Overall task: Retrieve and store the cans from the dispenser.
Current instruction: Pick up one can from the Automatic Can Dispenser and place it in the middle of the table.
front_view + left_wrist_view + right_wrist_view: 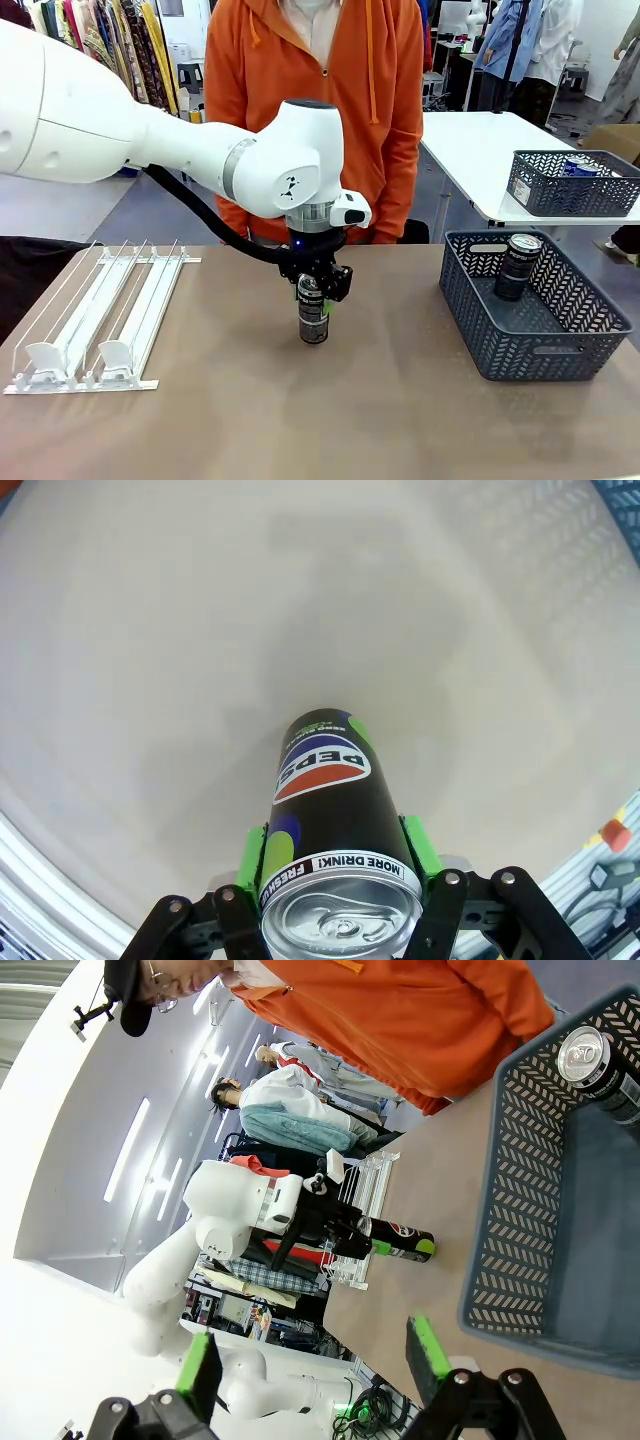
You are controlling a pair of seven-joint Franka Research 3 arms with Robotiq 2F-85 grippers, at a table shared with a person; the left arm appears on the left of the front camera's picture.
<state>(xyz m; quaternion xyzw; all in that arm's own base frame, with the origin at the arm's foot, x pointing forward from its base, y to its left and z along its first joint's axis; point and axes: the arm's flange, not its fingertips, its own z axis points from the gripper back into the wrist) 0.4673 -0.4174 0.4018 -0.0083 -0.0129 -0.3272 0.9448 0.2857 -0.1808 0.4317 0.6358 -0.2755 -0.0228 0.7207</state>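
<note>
My left pincer (314, 296) is clamped around the top of a black Pepsi can (313, 322), green pads (252, 860) on both sides, holding it upright mid-desk (300, 420). The white dispenser (95, 325) lies well off to my left. My right pincer (315, 1360) hangs spread apart (nothing between its fingers) by the grey basket (500, 345), where another dark can (517, 266) stands.

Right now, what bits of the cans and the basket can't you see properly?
- Held can: front view, the left gripper covers its top.
- Its base: left wrist view, the can's own body hides it.
- Can in the basket: front view, label too small to read.
- Basket: right wrist view, cut off by the right edge.
</note>
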